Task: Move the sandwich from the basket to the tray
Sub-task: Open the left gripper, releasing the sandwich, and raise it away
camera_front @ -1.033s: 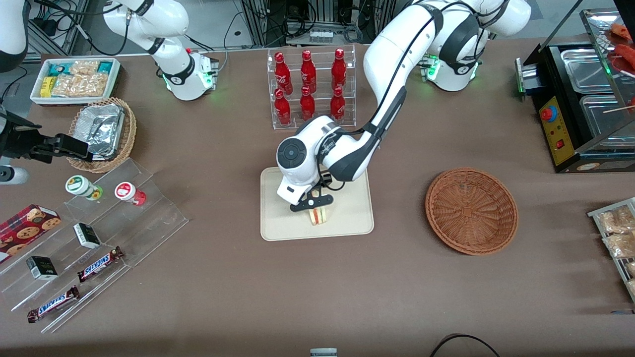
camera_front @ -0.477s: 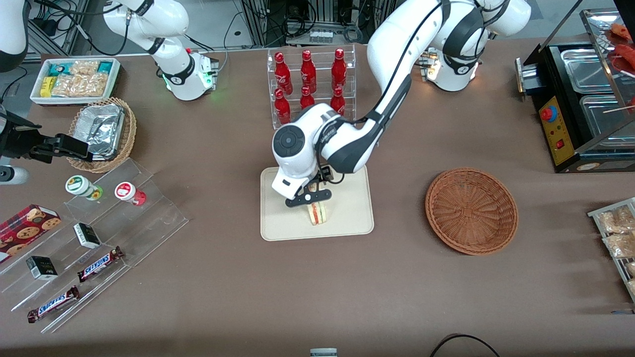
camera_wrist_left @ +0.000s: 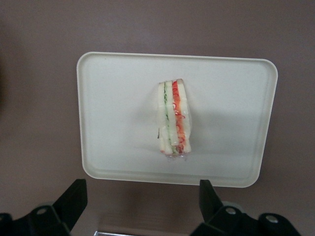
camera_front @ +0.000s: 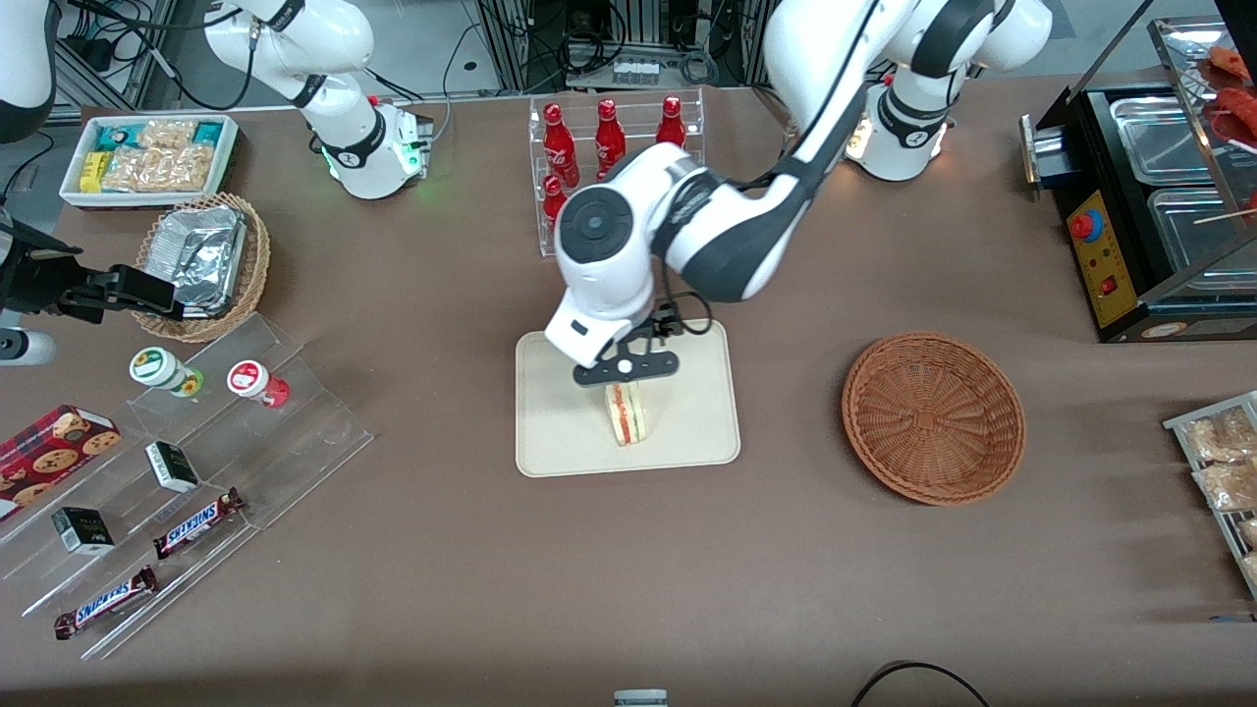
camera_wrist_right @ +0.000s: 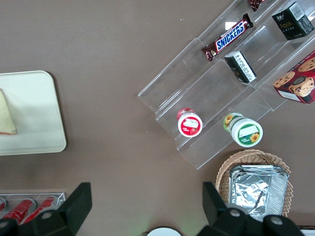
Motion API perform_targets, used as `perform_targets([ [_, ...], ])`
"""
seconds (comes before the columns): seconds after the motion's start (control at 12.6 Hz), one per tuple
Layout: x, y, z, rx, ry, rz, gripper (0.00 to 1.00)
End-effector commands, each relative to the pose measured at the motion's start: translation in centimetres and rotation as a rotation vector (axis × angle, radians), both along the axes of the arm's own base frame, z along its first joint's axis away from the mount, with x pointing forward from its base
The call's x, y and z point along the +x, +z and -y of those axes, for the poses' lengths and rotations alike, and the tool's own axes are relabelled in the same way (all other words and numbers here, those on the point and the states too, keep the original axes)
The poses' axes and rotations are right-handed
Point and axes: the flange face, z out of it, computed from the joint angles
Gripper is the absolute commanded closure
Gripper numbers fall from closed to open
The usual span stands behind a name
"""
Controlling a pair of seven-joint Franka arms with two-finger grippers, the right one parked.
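The sandwich (camera_front: 626, 413) lies on the cream tray (camera_front: 560, 422) near the table's middle, its red, yellow and green layers showing. It also shows in the left wrist view (camera_wrist_left: 172, 118) on the tray (camera_wrist_left: 113, 113), and its pale corner shows in the right wrist view (camera_wrist_right: 7, 120). My left gripper (camera_front: 626, 367) is open and empty, raised above the tray's farther part, well above the sandwich. Its fingers (camera_wrist_left: 74, 199) stand wide apart. The reddish-brown wicker basket (camera_front: 933, 416) stands empty toward the working arm's end of the table.
A clear rack of red bottles (camera_front: 609, 167) stands farther from the camera than the tray. A stepped acrylic stand with candy bars (camera_front: 196, 520) and a foil-lined basket (camera_front: 201, 263) are toward the parked arm's end. A black food warmer (camera_front: 1149, 196) is toward the working arm's end.
My left gripper has risen from the sandwich. The sandwich stays on the tray, now more fully in view.
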Motion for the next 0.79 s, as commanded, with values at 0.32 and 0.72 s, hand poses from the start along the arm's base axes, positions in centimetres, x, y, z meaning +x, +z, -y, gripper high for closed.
perform_targets([
  [0.32, 5.8, 5.0, -18.5, -0.075, -0.299, -0.071, 0.00],
  [0.72, 7.3, 8.1, -31.5, -0.107, -0.377, -0.062, 0.00],
])
